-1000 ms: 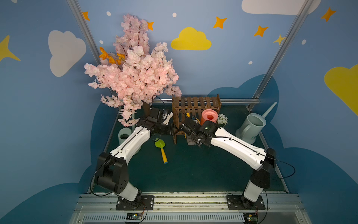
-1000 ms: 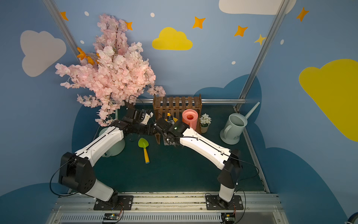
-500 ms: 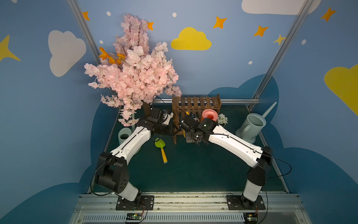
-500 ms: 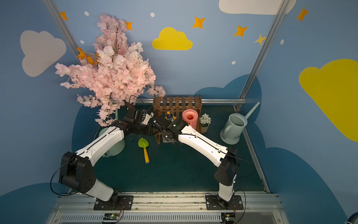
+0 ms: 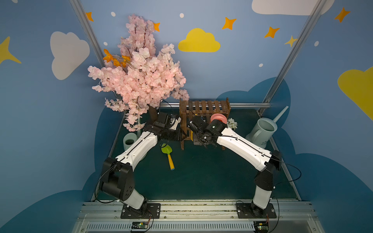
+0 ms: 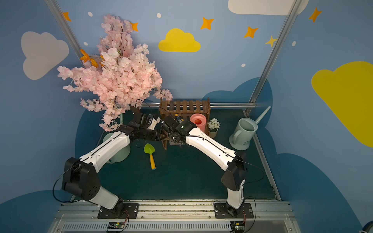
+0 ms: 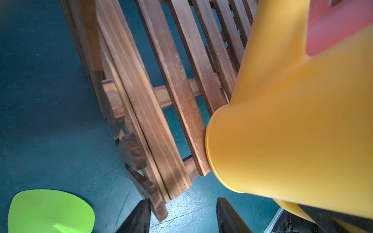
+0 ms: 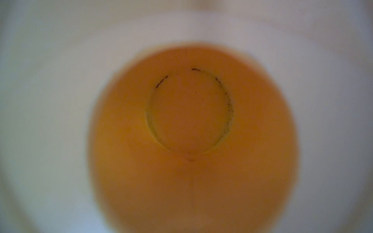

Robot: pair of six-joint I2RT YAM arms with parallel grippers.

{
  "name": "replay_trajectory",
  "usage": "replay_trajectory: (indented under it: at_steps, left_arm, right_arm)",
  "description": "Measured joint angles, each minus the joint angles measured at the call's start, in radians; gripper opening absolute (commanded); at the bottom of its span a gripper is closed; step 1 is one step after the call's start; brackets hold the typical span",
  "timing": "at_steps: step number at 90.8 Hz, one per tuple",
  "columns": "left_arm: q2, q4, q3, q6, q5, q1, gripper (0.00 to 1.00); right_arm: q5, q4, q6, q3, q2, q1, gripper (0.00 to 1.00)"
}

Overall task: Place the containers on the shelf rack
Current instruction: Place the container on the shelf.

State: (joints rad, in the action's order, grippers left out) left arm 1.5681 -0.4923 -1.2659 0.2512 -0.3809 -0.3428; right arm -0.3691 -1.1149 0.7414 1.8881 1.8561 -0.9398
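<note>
Both top views are sharp, walls bright, bench [image 5: 201, 177] dimmer. Left wrist view: shelf rack [image 7: 161, 90] crisp. Right wrist view: yellow watering can [image 8: 191, 171] interior, rim a pale blur.

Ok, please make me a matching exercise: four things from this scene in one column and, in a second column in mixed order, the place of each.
Things
1. small pink plastic watering can
2. large pale blue-grey plastic watering can
3. green-and-yellow toy shovel
4. tall pale green plastic watering can

Places
A. lying on the dark green floor in front of the rack
B. on the floor, partly under the left arm
C. on the dark brown wooden slatted shelf rack
D. standing on the floor apart from the rack, long spout pointing up and away

Pairs: 1-C, 2-D, 3-A, 4-B
</note>
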Motion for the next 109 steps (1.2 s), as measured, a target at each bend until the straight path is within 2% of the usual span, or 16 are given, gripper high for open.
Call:
replay_trajectory:
  at_steps: [70, 95, 109]
  left_arm:
    - [0.000, 0.000, 0.000, 0.000, 0.011, -0.005, 0.56]
    - [0.000, 0.000, 0.000, 0.000, 0.011, -0.005, 0.56]
    - [0.000, 0.000, 0.000, 0.000, 0.011, -0.005, 0.56]
  right_arm:
    - [-0.053, 0.066, 0.018, 0.044, 0.076, 0.035, 0.00]
    - [-0.050, 0.068, 0.021, 0.044, 0.076, 0.035, 0.10]
    - [-0.050, 0.068, 0.021, 0.044, 0.076, 0.035, 0.19]
